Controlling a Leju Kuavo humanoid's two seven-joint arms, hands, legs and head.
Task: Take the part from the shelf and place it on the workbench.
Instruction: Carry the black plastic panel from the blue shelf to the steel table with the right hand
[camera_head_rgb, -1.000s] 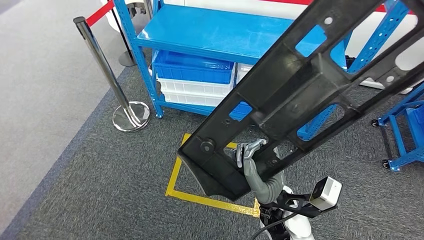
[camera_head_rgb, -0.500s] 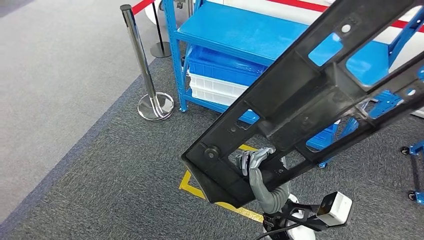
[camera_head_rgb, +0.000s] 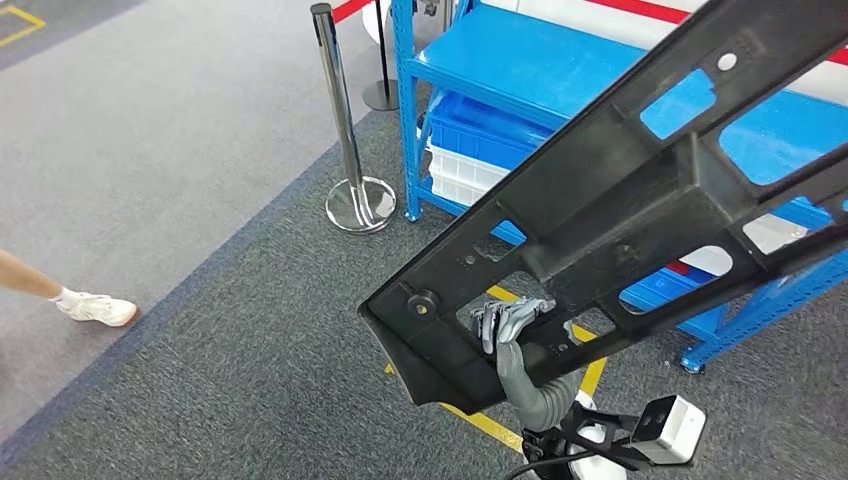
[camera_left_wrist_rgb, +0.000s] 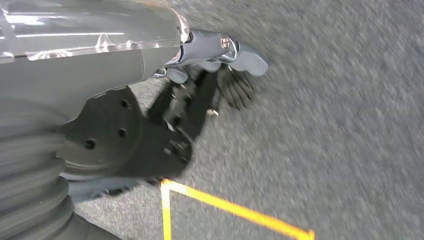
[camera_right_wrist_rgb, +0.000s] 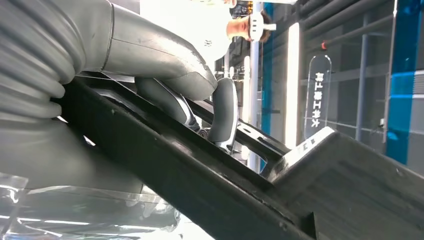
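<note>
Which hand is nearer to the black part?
Right. The right hand grips the black part through an opening near its lower end; the left hand hangs apart from it, over grey carpet near yellow tape.

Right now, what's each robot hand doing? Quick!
Left hand: hangs over the grey carpet; open and empty.
Right hand: holding the long black plastic frame part.

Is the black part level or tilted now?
Tilted: the black part slopes from low beside the right hand up toward the blue shelf.

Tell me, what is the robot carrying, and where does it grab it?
The right hand holds the long black part, fingers hooked through an opening near its lower end.
</note>
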